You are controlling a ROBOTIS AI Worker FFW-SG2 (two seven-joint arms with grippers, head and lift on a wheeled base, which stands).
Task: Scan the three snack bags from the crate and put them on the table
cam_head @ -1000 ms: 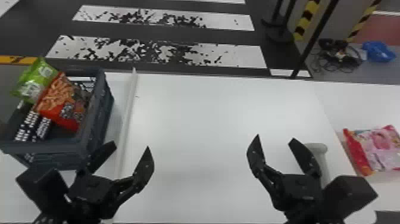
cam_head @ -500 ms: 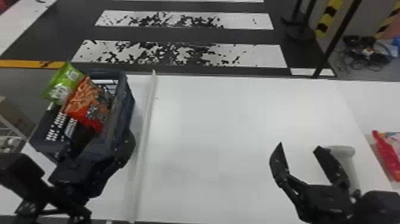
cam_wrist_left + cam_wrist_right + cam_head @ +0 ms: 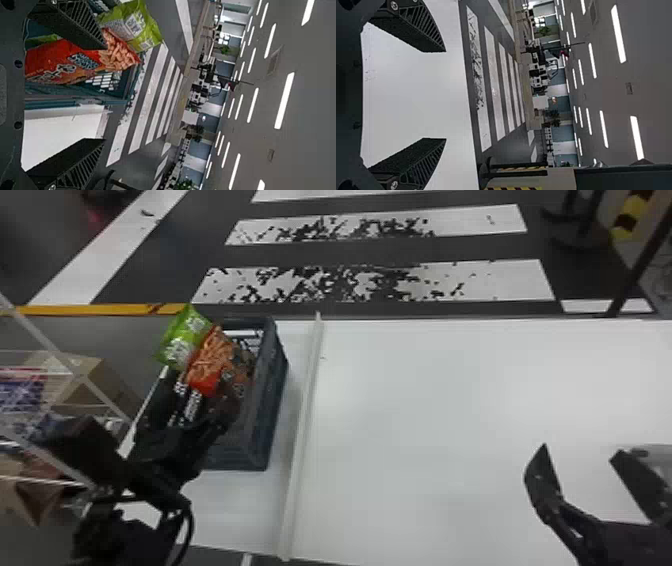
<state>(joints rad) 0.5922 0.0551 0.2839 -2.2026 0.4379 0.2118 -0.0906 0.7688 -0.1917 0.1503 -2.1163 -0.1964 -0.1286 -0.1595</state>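
Closing the spread left fingers point(image 3: 77, 27) on the red bag point(image 3: 212, 362) in the crate point(image 3: 274, 390) could tip the green bag point(image 3: 185, 335) over the rim, since they touch; right fingers point(image 3: 421, 31) spread above desk point(image 3: 450, 415).

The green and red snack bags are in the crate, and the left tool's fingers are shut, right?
Not shut: the left wrist view shows the left tool with its fingers wide apart. The green bag and red bag are in the crate.

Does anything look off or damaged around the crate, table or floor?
The green snack bag pokes out over the rim of the crate, so it looks askew. Beyond the table, white floor stripes look patchy and worn.
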